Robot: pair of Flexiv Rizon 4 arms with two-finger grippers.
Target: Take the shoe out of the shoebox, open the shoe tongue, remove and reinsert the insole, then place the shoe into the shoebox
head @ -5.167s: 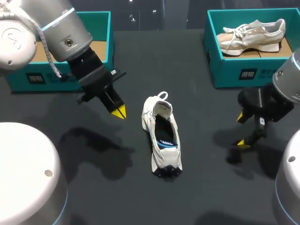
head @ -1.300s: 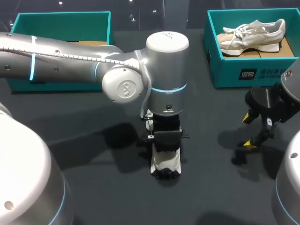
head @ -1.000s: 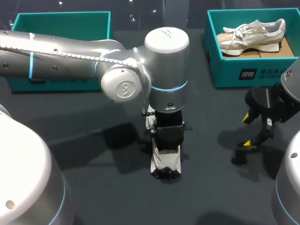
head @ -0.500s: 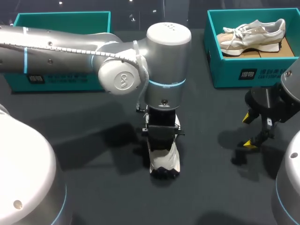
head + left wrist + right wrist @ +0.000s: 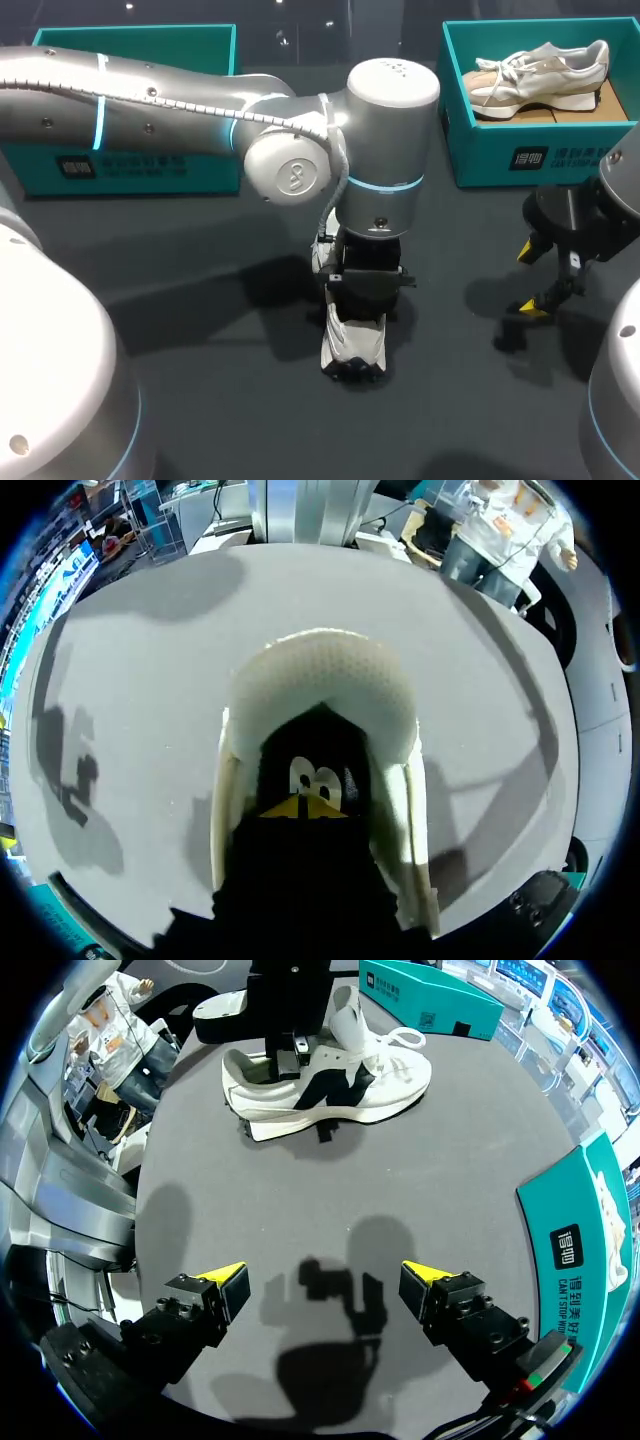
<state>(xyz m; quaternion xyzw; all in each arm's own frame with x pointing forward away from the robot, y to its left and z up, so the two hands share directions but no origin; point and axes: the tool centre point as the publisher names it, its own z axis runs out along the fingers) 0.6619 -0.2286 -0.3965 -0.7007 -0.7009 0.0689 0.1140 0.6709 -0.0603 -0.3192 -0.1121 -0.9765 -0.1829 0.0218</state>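
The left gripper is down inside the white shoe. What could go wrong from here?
1. Nothing holds the white shoe down: the right gripper hangs open, well apart from it. If the left gripper pulls up, the whole shoe may lift or tip.
2. The left gripper's tips sit together in the dark opening and the insole shows just ahead of them, so it may come out with nothing.

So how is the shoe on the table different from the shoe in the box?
The shoe on the table is white; the shoe in the box is beige. The table one stands on its sole; the boxed one lies on its side. The left gripper pokes into the table one; nothing touches the boxed one. Both are laced sneakers.
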